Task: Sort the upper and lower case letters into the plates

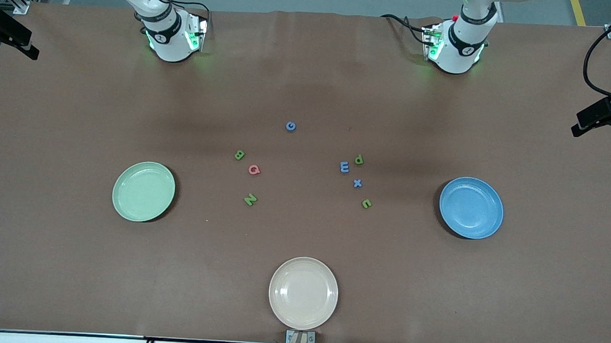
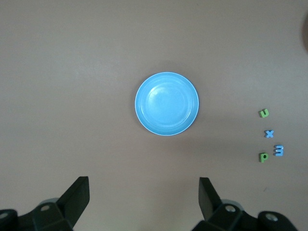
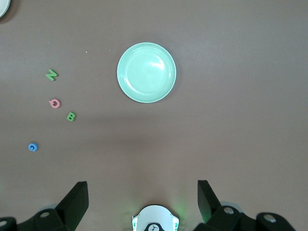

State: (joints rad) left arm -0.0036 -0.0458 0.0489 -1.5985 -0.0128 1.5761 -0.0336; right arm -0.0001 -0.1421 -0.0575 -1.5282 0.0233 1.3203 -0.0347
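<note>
Eight tiny letters lie mid-table. B (image 1: 239,155), a (image 1: 254,169) and N (image 1: 250,199) are toward the light green plate (image 1: 144,191). E (image 1: 344,167), p (image 1: 359,159), x (image 1: 357,183) and u (image 1: 366,203) are toward the blue plate (image 1: 471,207). The blue C (image 1: 290,126) lies alone, farther from the camera. Both plates are empty. Both grippers are at the edges of the front view. My left gripper (image 2: 144,192) is open and empty, high over the table, looking down on the blue plate (image 2: 166,103). My right gripper (image 3: 143,195) is open and empty, high above the green plate (image 3: 146,72).
A beige plate (image 1: 303,292) sits empty near the table's front edge. The two arm bases (image 1: 172,39) (image 1: 455,48) stand at the table's back edge. My black grippers (image 1: 606,114) stick in at both ends of the table.
</note>
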